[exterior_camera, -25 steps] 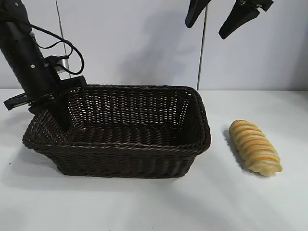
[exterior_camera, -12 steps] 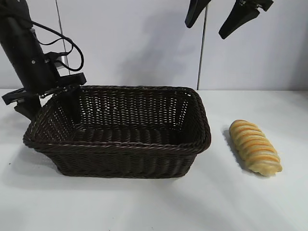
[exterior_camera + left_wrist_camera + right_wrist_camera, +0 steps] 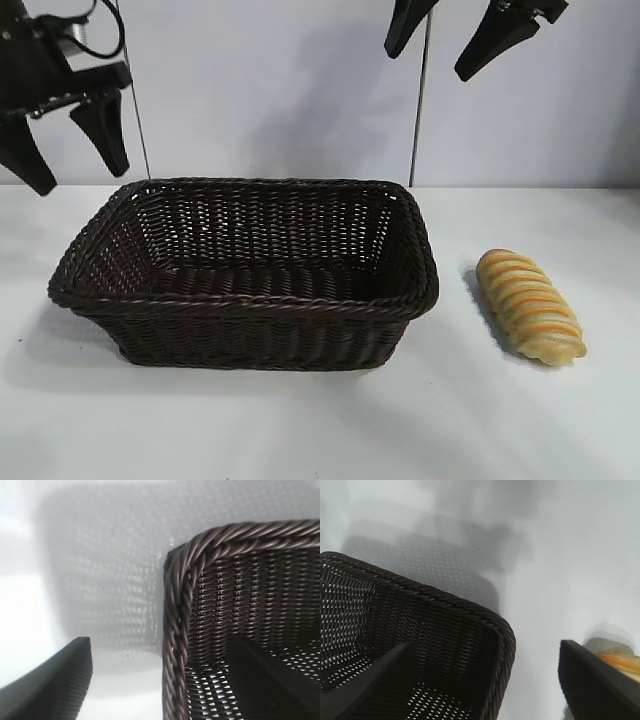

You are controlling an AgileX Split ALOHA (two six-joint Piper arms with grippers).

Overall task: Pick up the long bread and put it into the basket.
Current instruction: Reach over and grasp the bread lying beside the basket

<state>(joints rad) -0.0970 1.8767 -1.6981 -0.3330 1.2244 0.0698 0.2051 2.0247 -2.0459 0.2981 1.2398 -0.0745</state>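
The long bread (image 3: 530,306) is seen lying on the table (image 3: 300,420), just right of the basket (image 3: 250,270). Left gripper (image 3: 65,150) and right gripper (image 3: 450,45) are held aloft, fingers spread wide, nothing held.

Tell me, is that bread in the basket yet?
No. The long bread lies on the table, right of the empty basket.

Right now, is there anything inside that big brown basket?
No, the basket holds nothing; only its woven floor and walls show. The near wall hides a strip of floor behind it. The long bread lies on the table to its right, both grippers open above.
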